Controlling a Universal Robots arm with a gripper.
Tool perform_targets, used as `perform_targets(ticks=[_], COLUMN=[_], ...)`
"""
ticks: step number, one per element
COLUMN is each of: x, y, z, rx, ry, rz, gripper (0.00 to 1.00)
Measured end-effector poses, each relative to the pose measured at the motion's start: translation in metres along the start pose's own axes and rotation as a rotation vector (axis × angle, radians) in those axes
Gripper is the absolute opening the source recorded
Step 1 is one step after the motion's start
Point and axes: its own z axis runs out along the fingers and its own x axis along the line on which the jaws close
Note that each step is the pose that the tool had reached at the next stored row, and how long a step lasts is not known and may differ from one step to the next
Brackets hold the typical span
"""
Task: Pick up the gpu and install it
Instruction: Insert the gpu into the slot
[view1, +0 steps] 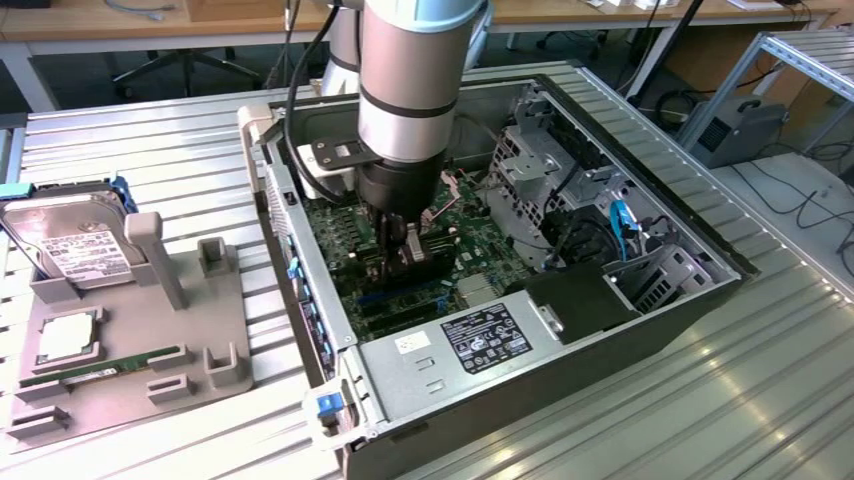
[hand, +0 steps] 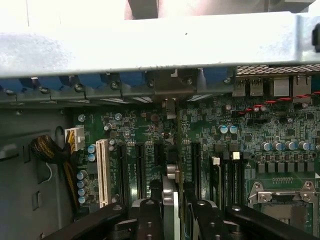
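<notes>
End effector (hand: 171, 212) clamps gpu (hand: 170, 197) edge-on over motherboard (hand: 250, 135).

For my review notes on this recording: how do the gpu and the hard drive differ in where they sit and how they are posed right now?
The gpu is clamped edge-on between the gripper fingers, above the motherboard slots inside the computer case; the hard drive leans untouched in the grey holder outside it, at the exterior view's left. The gpu appears as a thin edge, the hard drive as a boxy silver body with a white label. Both are computer parts.
</notes>
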Motion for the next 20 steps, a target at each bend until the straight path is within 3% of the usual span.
perform_targets(ticks=[20], x=[-0.0004], y=[-0.0012], z=[-0.0001], rx=[-0.0017], ry=[-0.0013], rz=[0.031], gripper=[0.27])
